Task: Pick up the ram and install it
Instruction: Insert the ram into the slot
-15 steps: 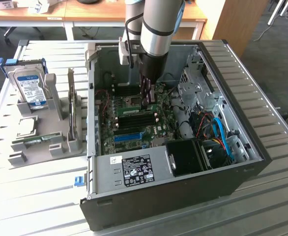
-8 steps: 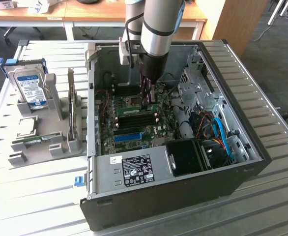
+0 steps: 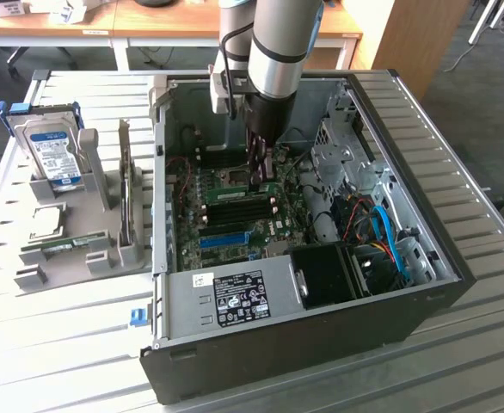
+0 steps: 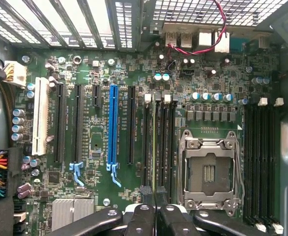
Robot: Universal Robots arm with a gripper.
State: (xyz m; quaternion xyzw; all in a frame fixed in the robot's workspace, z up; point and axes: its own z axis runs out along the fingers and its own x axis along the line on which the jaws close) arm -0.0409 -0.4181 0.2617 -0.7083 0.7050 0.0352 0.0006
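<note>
The ram stands on edge on the motherboard, inside the open computer case that takes up the middle of the table. It sits right under the gripper, whose fingers are pressed together on its upper edge. In the wrist view it shows as a thin green line running straight out from between the fingertips. Its long axis lies along the black memory slots, in line with the one beneath it. I judge it is at that slot or partly in it, but how deep it sits cannot be told.

There is one CPU socket, with two banks of memory slots, one on each side. The ram is in the bank nearer the blue expansion slot.

One look-alike green stick and one hard drive rest in the grey holder toward the table's edge on the exterior view's left, well apart from the gripper.
</note>
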